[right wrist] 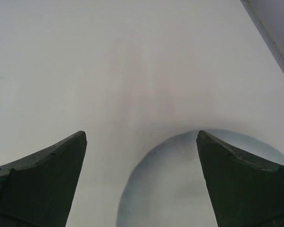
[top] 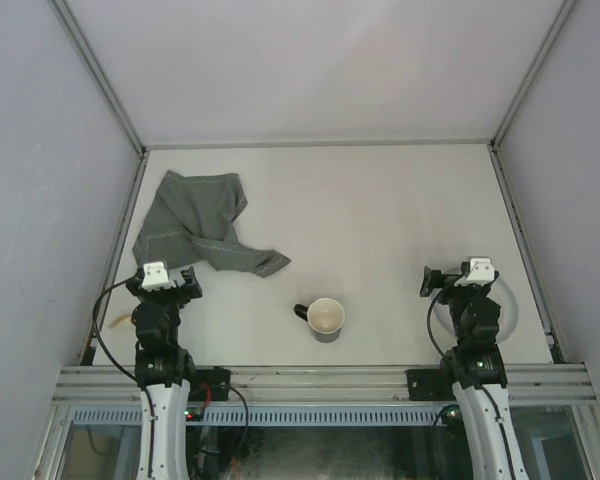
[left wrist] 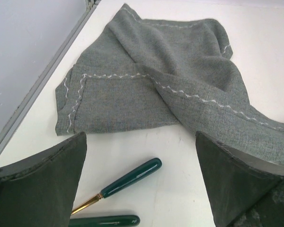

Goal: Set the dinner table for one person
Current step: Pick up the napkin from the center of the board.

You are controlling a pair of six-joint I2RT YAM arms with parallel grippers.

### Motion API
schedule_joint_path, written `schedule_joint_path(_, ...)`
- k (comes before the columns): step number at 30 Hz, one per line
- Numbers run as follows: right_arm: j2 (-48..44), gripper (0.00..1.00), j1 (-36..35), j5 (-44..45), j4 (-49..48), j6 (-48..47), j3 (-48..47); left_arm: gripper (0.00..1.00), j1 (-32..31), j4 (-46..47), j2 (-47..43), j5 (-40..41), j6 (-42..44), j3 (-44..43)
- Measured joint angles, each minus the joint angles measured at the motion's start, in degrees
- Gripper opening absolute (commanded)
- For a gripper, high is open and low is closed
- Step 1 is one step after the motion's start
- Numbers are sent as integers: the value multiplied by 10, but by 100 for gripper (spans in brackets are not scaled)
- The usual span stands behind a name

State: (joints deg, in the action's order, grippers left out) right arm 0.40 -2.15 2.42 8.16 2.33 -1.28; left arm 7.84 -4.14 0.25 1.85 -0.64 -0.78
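Left wrist view: left gripper (left wrist: 141, 137), right gripper (right wrist: 141, 135) gaped empty; tugging the crumpled mat (left wrist: 151, 90) could drag nearby cutlery (left wrist: 130, 177).

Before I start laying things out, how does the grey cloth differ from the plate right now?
The grey cloth lies crumpled and folded over itself; the plate lies flat. The cloth is dark grey with pale wavy stitching; the plate is pale bluish-white, close to the table's colour. The cloth sits on the left side, the plate at the near right. Both rest on the dinner table.
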Motion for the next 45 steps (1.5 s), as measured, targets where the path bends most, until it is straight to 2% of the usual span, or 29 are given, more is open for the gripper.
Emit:
schedule_joint_path(3,38,100,16,15,43,-1,-48,100,0,-49,5,-2,12,-30)
schedule_joint_path(5,88,100,20,44,54,-7,-120,100,0,-98,47,-5,33,-113)
schedule_joint_path(7,138,100,22,75,59,-18,-210,100,0,-140,113,-4,47,-237)
schedule_joint_path(9,206,100,22,97,65,-29,-342,100,0,-191,204,2,53,-419)
schedule_joint_path(12,336,100,26,125,110,-38,-591,100,0,-212,316,23,50,-661)
schedule_joint_path(16,516,100,48,146,165,-46,-897,100,0,-242,382,49,26,-801)
schedule_joint_path(18,572,100,70,115,196,-57,-973,100,0,-269,409,56,11,-827)
schedule_joint_path(21,596,100,105,12,229,-75,-951,100,0,-294,441,56,-5,-806)
schedule_joint_path(24,589,100,111,-90,212,-70,-815,100,0,-284,448,57,-3,-701)
schedule_joint_path(26,624,100,95,-122,220,-56,-747,100,0,-262,446,61,2,-605)
schedule_joint_path(30,744,100,12,-136,222,-47,-734,100,0,-261,491,70,18,-502)
schedule_joint_path(33,832,100,-40,-150,224,-47,-725,99,0,-249,551,83,26,-496)
schedule_joint_path(36,861,99,-73,-163,231,-51,-717,99,0,-210,600,111,31,-496)
schedule_joint_path(41,850,99,-103,-194,233,-76,-716,100,3,-146,717,156,33,-505)
schedule_joint_path(45,821,99,-107,-225,243,-91,-711,97,32,-177,833,153,-2,-583)
